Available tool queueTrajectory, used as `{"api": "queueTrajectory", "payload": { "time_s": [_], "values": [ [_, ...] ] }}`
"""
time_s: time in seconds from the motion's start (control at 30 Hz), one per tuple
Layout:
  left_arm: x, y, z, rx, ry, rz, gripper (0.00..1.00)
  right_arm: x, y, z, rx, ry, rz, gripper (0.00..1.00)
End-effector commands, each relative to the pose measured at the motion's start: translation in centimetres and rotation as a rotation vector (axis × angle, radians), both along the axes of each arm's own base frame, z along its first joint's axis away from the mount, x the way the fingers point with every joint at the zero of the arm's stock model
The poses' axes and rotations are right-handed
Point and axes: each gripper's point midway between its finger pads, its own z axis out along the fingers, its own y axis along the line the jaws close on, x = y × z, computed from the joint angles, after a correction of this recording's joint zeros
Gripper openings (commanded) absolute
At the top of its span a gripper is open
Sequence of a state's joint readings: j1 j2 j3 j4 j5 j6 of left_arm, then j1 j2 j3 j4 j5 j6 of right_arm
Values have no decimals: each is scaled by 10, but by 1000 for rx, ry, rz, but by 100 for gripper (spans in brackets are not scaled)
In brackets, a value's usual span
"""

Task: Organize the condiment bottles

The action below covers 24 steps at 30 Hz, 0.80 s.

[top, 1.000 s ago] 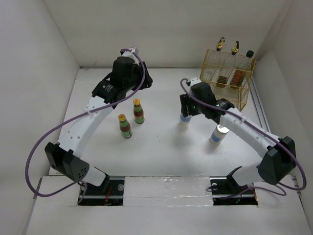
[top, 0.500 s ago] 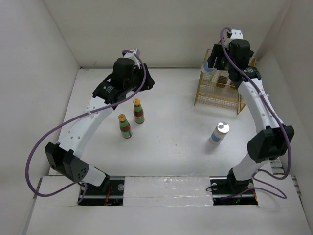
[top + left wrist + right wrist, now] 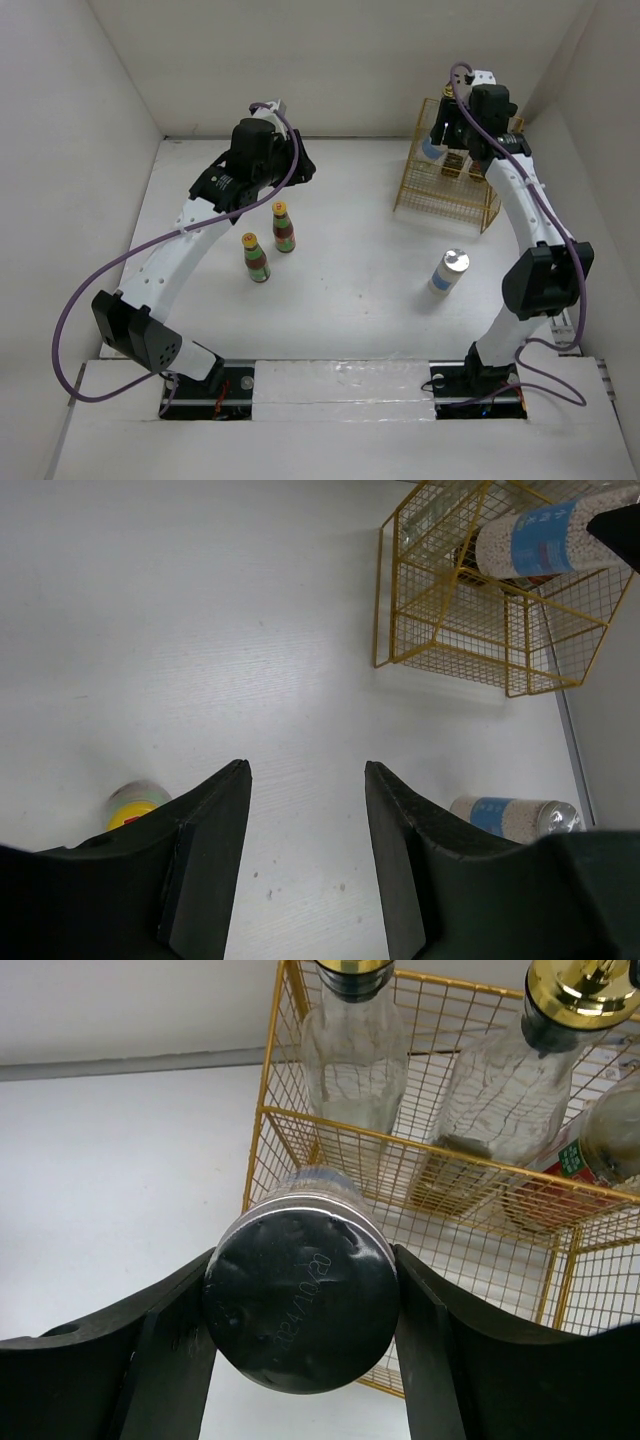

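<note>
Holding shaker (image 3: 540,540) clamped in right gripper (image 3: 302,1258), hovering at wire basket (image 3: 470,1163) near-left edge. Keeping left gripper (image 3: 305,770) fingers apart, gripping nothing. Risking shaker base catching rim wire, or knocking glass bottles (image 3: 355,1070) behind, if lowering off-centre.

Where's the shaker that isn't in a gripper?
Top view: the free shaker stands on the right side, alone, on the near side of the yellow wire rack.

White bench (image 3: 350,310), bright colours
Golden-yellow wire basket (image 3: 445,190); white, blue-banded shaker (image 3: 448,272); yellow-capped red sauce bottles (image 3: 284,232); gold-spouted clear glass bottles (image 3: 357,1060).
</note>
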<state>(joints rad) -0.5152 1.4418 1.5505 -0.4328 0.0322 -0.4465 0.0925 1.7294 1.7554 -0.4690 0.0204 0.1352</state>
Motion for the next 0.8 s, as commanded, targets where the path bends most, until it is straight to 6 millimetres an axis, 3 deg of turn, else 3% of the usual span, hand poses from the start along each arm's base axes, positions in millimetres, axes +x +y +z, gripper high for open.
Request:
{"api": "queueTrajectory", "payload": {
  "time_s": [0.0,0.17,0.2,0.23,0.33,0.37,0.4,0.47,0.5,0.57,0.7,0.77],
  "values": [
    [1,0,22,-33,-61,-3,45,3,-3,28,-4,-89,-1,35],
    [3,-2,22,-33,-61,-3,45,24,3,-17,-41,28,22,38],
    [3,-2,22,-33,-61,-3,45,27,5,-14,-45,9,18,39],
    [3,-2,22,-33,-61,-3,45,31,6,-24,-46,21,18,40],
    [3,-1,18,-28,-53,-3,45,45,8,-40,-39,45,14,51],
    [1,0,22,-33,-61,-3,45,44,8,-35,-39,42,14,51],
    [1,0,22,-33,-61,-3,45,48,13,-48,-42,72,24,56],
    [1,0,22,-33,-61,-3,45,49,19,-55,-45,96,33,63],
    [1,0,22,-33,-61,-3,45,50,19,-53,-45,95,33,72],
    [1,0,22,-33,-61,-3,45,49,21,-54,-55,103,28,80],
    [-1,1,17,-35,-48,1,45,38,18,-15,-51,39,18,91],
    [-3,-1,17,-39,-46,-9,45,27,17,17,-44,-20,17,93]
  ]
}}
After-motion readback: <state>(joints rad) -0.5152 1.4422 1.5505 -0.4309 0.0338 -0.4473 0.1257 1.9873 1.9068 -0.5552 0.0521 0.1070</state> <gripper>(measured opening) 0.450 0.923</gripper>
